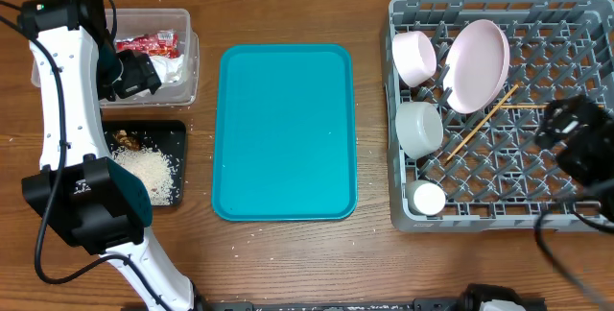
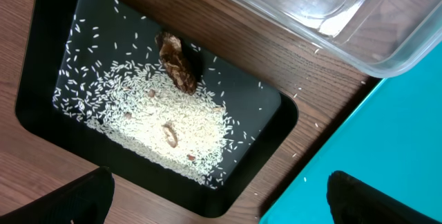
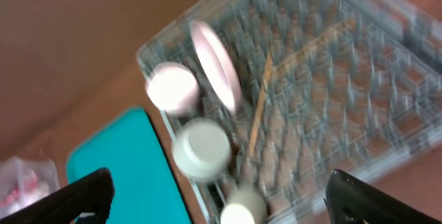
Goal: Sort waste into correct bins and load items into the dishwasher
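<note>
Food waste, rice [image 1: 146, 172] and lump [image 1: 125, 140], sits in the black tray [image 1: 168, 136] at eight o'clock, wrapper [image 1: 146, 42] in the tub [image 1: 192, 57] at ten. The plate [image 1: 477, 54] leans on edge in the rack [image 1: 576, 9] at two, probably to drain. Both jaws wide, empty.

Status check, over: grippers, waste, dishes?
Open, empty: left gripper, right gripper. In black tray: rice, brown lump; in clear tub: wrapper, napkin. In rack: plate, pink bowl, grey bowl, cup, chopsticks. On table: stray grains.
</note>
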You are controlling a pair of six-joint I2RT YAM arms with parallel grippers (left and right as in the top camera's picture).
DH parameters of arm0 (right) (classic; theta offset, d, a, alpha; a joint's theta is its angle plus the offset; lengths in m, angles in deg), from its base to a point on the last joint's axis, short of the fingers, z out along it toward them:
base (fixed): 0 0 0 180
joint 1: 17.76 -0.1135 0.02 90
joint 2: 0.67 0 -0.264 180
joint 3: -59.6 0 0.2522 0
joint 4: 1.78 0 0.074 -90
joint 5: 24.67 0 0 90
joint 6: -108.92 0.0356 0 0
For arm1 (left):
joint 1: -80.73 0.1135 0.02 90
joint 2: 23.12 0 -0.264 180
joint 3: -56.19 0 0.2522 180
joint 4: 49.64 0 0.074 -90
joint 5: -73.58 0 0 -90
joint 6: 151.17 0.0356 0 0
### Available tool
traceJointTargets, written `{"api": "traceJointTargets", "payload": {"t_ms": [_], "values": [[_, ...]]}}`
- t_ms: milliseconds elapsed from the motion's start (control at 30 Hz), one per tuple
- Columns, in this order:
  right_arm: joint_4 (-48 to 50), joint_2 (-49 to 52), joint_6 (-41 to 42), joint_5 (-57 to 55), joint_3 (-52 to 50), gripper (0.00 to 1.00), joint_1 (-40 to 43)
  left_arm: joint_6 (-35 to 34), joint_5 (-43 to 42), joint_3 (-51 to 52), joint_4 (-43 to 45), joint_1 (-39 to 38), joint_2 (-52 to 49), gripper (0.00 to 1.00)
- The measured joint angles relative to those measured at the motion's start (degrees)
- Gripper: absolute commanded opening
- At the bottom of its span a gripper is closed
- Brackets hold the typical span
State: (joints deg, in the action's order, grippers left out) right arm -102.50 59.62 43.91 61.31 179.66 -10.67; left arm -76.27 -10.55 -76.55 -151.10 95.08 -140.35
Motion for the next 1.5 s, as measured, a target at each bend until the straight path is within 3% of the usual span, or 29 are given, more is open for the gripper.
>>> {"api": "traceJointTargets", "payload": {"t_ms": [200,300,600,900,1167,1500], "values": [[10.19,-9.18,-6.69,-0.02,-0.81,1.0,-1.01,0.0,0.0,0.0,0.0,0.0,0.0,1.0],[17.09,-15.06,-8.15,-0.02,-6.45,1.0,-1.49,0.0,-0.02,0.0,-0.02,0.0,0.0,1.0],[49.92,-39.78,-9.68,1.44,-50.29,1.0,-3.5,0.0,0.07,0.0,0.02,0.0,0.0,1.0],[75.8,-50.69,-9.99,2.67,-86.62,1.0,-7.82,0.0,0.0,0.0,0.0,0.0,0.0,1.0],[82.95,-57.35,-10.03,2.71,-100.89,1.0,-9.66,0.0,0.0,0.0,0.02,0.0,0.0,1.0],[82.05,-59.45,-10.03,2.73,-105.24,1.0,-9.77,0.0,0.0,0.0,0.0,0.0,0.0,1.0]]}}
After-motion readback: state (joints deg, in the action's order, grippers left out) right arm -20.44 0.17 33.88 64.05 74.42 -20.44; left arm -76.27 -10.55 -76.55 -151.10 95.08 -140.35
